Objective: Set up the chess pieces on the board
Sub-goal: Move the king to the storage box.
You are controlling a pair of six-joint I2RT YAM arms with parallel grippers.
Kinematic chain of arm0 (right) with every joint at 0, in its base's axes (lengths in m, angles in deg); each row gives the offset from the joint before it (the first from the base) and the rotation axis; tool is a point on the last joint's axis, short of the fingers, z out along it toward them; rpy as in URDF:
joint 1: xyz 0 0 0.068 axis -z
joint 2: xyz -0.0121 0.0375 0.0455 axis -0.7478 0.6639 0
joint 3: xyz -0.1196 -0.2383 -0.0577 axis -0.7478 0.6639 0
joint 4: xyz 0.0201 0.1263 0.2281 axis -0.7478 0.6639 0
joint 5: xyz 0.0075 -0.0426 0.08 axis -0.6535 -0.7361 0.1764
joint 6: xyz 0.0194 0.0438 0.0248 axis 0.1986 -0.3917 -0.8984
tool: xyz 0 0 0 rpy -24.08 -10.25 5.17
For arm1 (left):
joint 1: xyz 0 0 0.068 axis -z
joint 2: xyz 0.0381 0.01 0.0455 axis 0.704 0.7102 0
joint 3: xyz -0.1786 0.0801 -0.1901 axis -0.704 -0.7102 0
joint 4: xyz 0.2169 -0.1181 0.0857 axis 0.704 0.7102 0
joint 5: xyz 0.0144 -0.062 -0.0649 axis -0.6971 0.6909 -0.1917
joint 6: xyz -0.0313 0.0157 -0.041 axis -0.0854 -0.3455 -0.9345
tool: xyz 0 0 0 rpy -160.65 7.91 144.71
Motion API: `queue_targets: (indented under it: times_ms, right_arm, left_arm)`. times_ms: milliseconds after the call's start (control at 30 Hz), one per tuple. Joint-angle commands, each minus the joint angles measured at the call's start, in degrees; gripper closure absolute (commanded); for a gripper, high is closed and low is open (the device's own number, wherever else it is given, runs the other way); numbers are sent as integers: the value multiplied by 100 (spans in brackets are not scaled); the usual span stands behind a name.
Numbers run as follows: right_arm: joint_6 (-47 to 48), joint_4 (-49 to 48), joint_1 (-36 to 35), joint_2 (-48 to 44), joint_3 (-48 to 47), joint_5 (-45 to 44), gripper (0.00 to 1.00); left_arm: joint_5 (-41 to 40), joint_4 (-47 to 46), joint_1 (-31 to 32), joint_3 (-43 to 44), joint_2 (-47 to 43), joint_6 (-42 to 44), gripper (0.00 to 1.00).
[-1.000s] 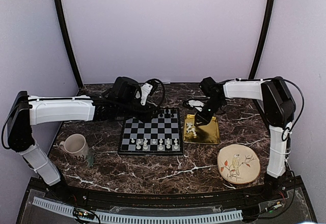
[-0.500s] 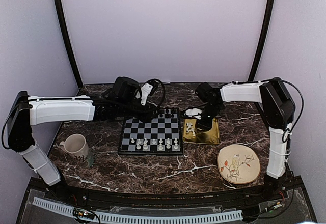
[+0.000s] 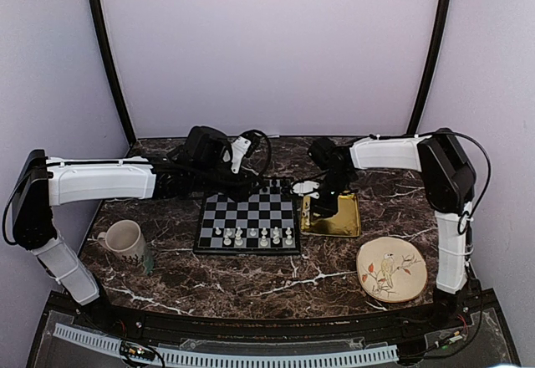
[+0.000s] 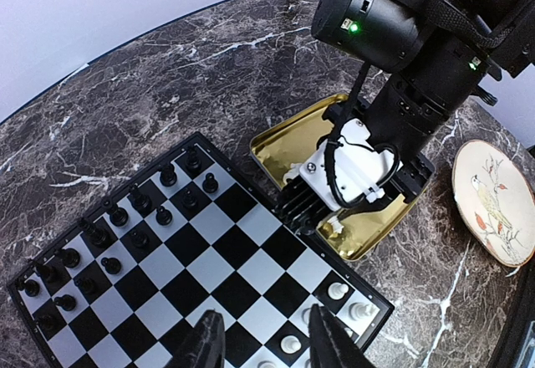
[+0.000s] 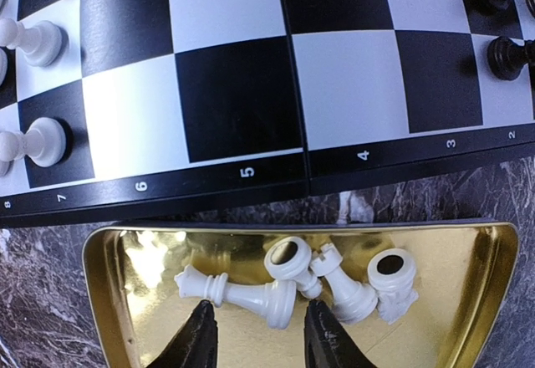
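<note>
Over the gold tray, at its edge next to the board, the right gripper points down with its fingers spread and nothing between them. Several loose white chess pieces lie clustered in the tray just ahead of the fingertips. One long piece lies on its side across the gap, close to the tips; contact cannot be confirmed. Other white pieces stand on the board's near rows, and black pieces stand on the far rows. The left gripper hovers over the board, fingers apart, empty.
</note>
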Motion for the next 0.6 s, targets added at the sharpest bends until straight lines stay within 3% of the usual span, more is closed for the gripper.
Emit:
queue_targets:
  times_ms: [0,567]
  right_arm:
    - [223,82,-21,149,-116,97,63]
    - [678,56,-34,353,-335,176,57]
  left_arm:
    - [68,-100,14,-78,-191,-42,64]
    - [163,-152,20,-69,-97,-86,64]
